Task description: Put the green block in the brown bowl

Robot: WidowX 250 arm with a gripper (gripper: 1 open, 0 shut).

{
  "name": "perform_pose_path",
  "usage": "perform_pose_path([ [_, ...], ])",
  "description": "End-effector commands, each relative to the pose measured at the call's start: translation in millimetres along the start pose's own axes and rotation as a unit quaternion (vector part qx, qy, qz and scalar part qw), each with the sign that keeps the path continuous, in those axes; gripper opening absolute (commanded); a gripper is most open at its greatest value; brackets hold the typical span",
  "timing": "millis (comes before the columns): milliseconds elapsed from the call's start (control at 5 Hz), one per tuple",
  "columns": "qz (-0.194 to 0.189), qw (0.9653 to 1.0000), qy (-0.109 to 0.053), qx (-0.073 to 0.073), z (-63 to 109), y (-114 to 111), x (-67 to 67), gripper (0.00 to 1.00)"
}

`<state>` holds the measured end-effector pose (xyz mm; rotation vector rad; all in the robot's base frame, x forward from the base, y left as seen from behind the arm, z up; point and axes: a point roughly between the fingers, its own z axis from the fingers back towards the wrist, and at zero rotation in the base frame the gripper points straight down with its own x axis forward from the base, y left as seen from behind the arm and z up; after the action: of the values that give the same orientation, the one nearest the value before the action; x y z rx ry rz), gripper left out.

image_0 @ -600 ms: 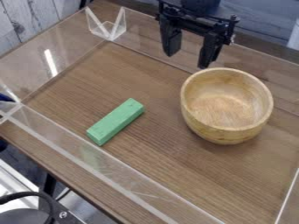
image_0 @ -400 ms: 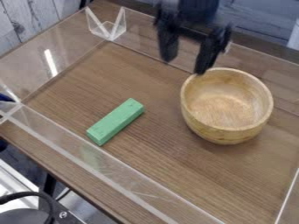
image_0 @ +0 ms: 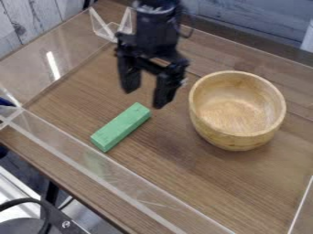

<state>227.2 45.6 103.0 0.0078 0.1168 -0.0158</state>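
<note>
Across the middle of the view, a flat brown wooden tabletop (image_0: 184,187) is carrying the items, its left and front edges running diagonally. Above its far middle part, a black robot arm with a two-fingered gripper (image_0: 148,84) is hanging, slightly blurred; its claw is standing wide apart, gripping nothing. To the right of the gripper, a round, light tan wooden bowl with thick walls (image_0: 237,111) is sitting upright, its paler inside showing grain and holding nothing. Left of the bowl and well apart from it, a small, flat, elongated bright green block (image_0: 121,127) is lying on the tabletop, below the gripper in the view and slanting from lower left to upper right. The fingers are not touching it. Near the far left edge, a clear, angular object (image_0: 112,25) is standing, partly hidden by the arm. No brand, label or writing is readable.
</note>
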Motion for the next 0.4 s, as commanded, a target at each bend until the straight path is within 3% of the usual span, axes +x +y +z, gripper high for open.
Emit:
perform_pose_path([
  [0, -0.005, 0.9995, -0.027, 0.012, -5.3, 15, -9.1, 1.0],
  [200, -0.01, 0.9993, -0.03, 0.02, -23.0, 24, -15.7, 1.0],
])
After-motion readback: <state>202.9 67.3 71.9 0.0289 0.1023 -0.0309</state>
